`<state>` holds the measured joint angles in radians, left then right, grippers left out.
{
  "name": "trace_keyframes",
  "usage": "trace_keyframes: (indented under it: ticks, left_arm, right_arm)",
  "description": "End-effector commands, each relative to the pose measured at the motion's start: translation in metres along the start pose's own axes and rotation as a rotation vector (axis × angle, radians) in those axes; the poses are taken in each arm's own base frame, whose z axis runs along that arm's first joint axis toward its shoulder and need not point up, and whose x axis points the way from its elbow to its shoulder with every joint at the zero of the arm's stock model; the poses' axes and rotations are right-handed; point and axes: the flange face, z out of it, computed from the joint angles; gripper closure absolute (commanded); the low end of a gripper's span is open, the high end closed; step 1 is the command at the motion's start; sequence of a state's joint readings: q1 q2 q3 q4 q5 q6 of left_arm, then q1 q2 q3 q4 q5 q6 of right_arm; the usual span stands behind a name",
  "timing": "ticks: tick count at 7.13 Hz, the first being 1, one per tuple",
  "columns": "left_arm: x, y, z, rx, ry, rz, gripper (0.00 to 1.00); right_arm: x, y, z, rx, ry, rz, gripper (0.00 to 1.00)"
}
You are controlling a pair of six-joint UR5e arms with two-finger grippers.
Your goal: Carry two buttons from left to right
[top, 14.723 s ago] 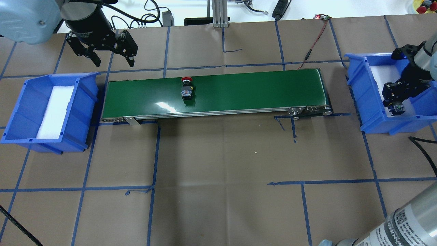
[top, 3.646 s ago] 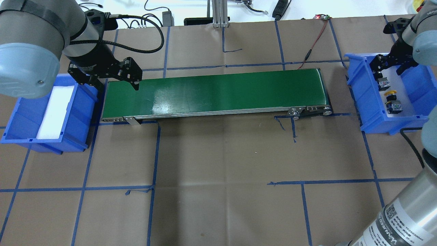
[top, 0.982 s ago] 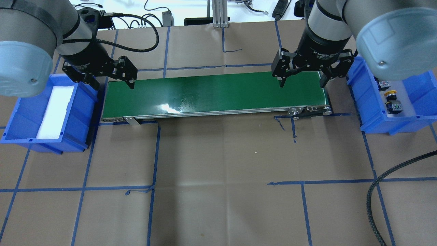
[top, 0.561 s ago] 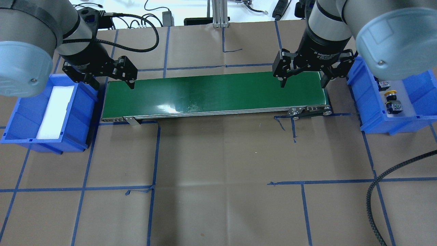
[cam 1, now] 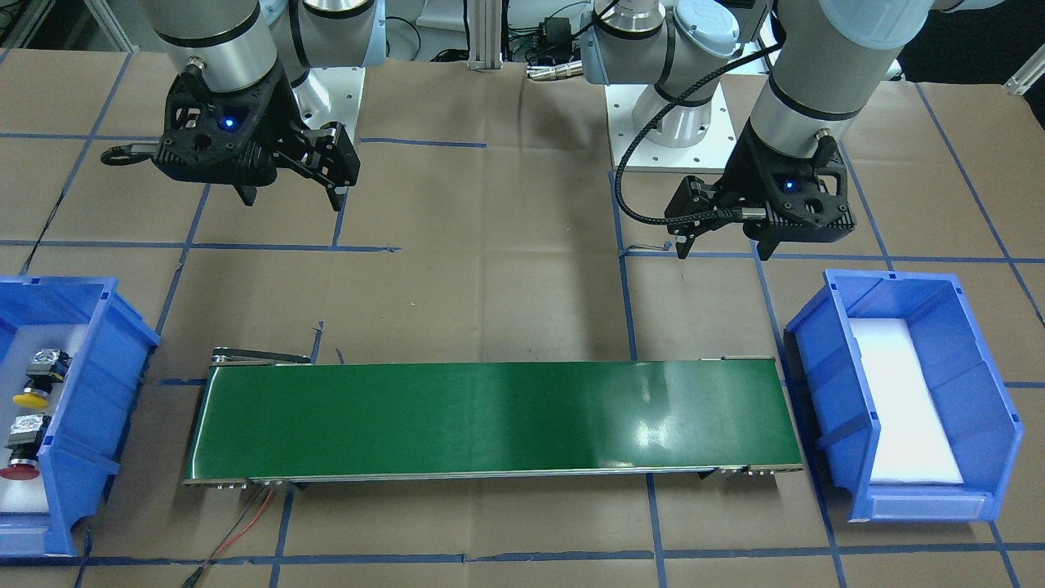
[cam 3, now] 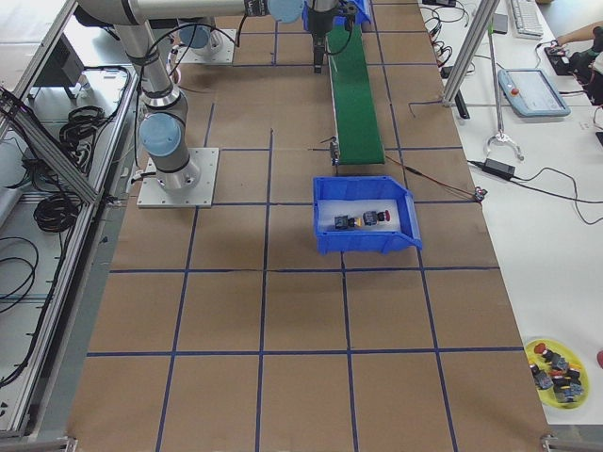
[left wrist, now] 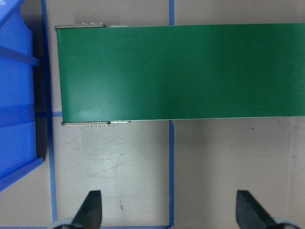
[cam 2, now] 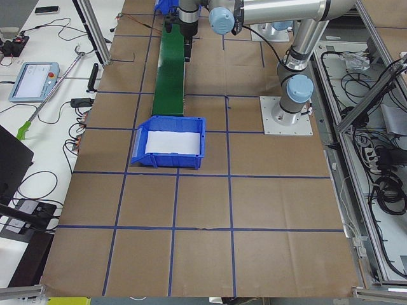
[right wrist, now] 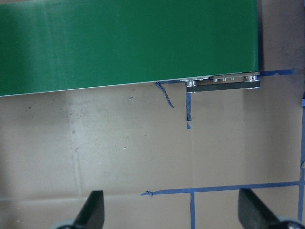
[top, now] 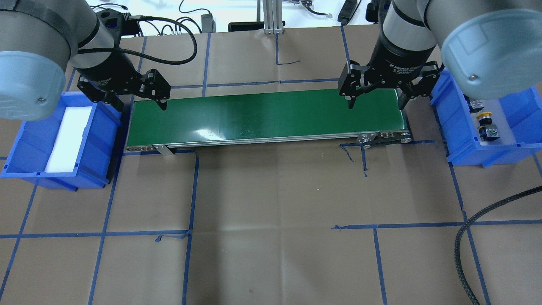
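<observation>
A black braided cable (top: 458, 243) curls over the near right corner of the paper-covered table (top: 275, 212), which is ruled with blue tape. Further in, one green belt (top: 266, 116) lies left to right between two blue bins. The left bin (top: 25, 140) holds a white foam pad (top: 67, 137). The right bin (top: 461, 144) holds both buttons, lying close together: the yellow button (cam 1: 34, 382) nearer, the red button (cam 1: 20, 452) just beyond it. From overhead the right arm's elbow hides part of the red one.

Two arms point straight down. The left gripper (cam 1: 722, 250) hangs spread wide and empty about the belt's left end. The right gripper (cam 1: 291, 202) does likewise about its right end; how high is hard to judge.

Beyond the belt a red wire (top: 387, 59) runs to the far edge, and a metal post (top: 271, 17) stands left of it.
</observation>
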<state>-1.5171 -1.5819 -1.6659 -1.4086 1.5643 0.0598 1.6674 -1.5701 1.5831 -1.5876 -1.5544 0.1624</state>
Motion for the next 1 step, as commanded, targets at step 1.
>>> trace_keyframes:
  ticks: [1]
  left_arm:
    - [0.0000,0.0002,-0.0001,-0.001,0.000,0.000,0.00]
  right_arm:
    - [-0.0001,-0.0014,0.0018,-0.002,0.001,0.000,0.00]
